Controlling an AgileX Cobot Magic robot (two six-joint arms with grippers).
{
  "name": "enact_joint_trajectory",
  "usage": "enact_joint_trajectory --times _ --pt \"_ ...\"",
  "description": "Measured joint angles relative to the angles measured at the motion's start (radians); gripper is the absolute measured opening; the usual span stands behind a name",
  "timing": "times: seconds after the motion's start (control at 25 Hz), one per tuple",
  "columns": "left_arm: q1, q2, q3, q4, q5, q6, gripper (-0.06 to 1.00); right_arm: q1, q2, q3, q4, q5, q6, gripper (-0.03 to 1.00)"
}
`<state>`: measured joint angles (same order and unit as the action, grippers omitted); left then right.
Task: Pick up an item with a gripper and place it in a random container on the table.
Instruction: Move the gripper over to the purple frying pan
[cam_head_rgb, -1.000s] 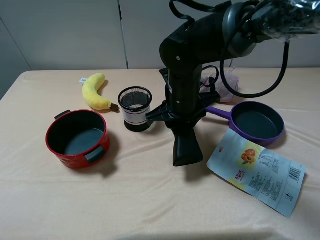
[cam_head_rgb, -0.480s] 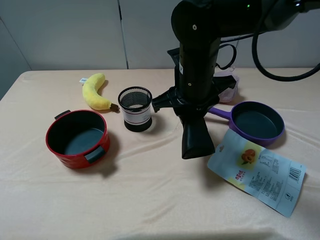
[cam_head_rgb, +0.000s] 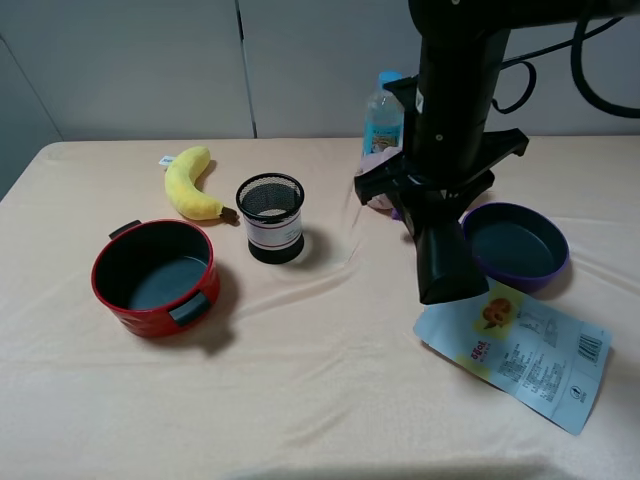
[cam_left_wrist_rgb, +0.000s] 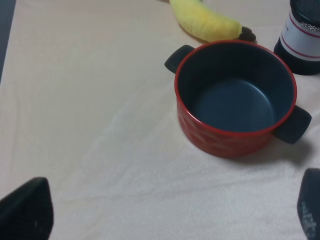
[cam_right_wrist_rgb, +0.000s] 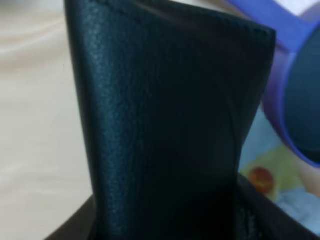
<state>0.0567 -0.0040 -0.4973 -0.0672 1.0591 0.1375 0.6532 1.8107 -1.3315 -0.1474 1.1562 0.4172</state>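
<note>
My right gripper (cam_head_rgb: 437, 207) is shut on the matte black case (cam_head_rgb: 446, 262). The case hangs wide end down above the table (cam_head_rgb: 320, 400), just left of the purple pan (cam_head_rgb: 545, 272). The pan's dark inside is empty and the arm hides its handle in the exterior view. In the right wrist view the case (cam_right_wrist_rgb: 165, 125) fills the picture, with the pan's rim (cam_right_wrist_rgb: 280, 107) and handle (cam_right_wrist_rgb: 265, 17) beside it. My left gripper (cam_left_wrist_rgb: 167, 212) is open and empty over bare cloth, its fingertips (cam_left_wrist_rgb: 27, 210) short of the red pot (cam_left_wrist_rgb: 220, 142).
A red two-handled pot (cam_head_rgb: 155, 305), a black mesh cup (cam_head_rgb: 270, 218) and a yellow banana (cam_head_rgb: 188, 182) are on the left. A snack bag (cam_head_rgb: 515, 350) lies below the pan. A plastic bottle (cam_head_rgb: 383, 112) and a pinkish object (cam_head_rgb: 376, 197) stand behind the arm.
My right arm has carried the black case to the right, from beside the mesh cup to the pan's left edge. The bottle behind it is now uncovered.
</note>
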Motion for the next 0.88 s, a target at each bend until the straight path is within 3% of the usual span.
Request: enact_joint_trajectory --times 0.88 --pt "0.0 0.0 0.0 0.0 0.0 0.0 0.99 -0.407 0.008 0.0 -0.012 0.0 -0.262 0.32"
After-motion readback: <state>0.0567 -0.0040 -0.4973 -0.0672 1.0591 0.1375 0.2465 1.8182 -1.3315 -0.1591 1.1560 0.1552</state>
